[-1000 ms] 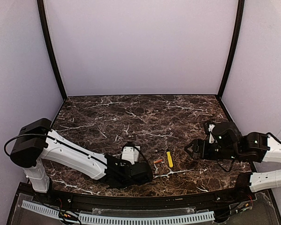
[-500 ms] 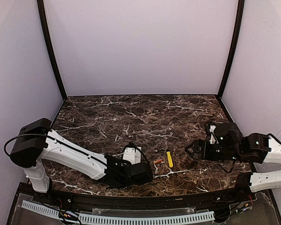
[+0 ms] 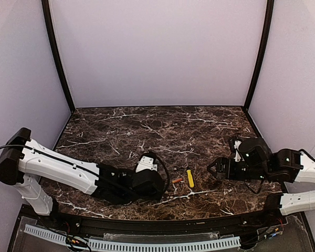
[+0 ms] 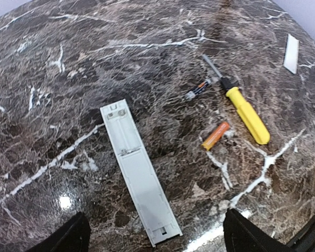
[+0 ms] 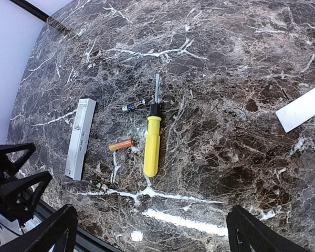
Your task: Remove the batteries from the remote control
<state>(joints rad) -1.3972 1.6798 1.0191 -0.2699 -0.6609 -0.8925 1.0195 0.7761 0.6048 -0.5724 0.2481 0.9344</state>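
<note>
**Remote control point(image 4: 140, 176) lies back-up beneath the spread left gripper point(image 4: 155, 231)**

The remote control is a long white bar lying flat on the marble table point(image 3: 147, 126). Its near end sits between the left gripper's two fingers point(image 4: 68, 236) and touches neither. The gripper is released and holds nothing. At the remote's far end, ahead of the gripper, the battery bay point(image 4: 118, 131) is uncovered, a plain white recess.

Ahead and to the right of the gripper, an orange battery point(image 4: 216, 135) lies loose. A darker battery point(image 4: 198, 89) lies farther ahead, just beside the metal shaft of the yellow-handled screwdriver point(image 4: 247, 114).

The left arm point(image 3: 58, 168) stretches low along the table's near edge, with its wrist over the remote.

The right arm point(image 3: 299, 170) reaches in low from the side. The right gripper point(image 3: 216, 169) points toward the screwdriver with its fingers spread and empty. A white cover strip point(image 5: 304, 113) lies off to its right.
</note>
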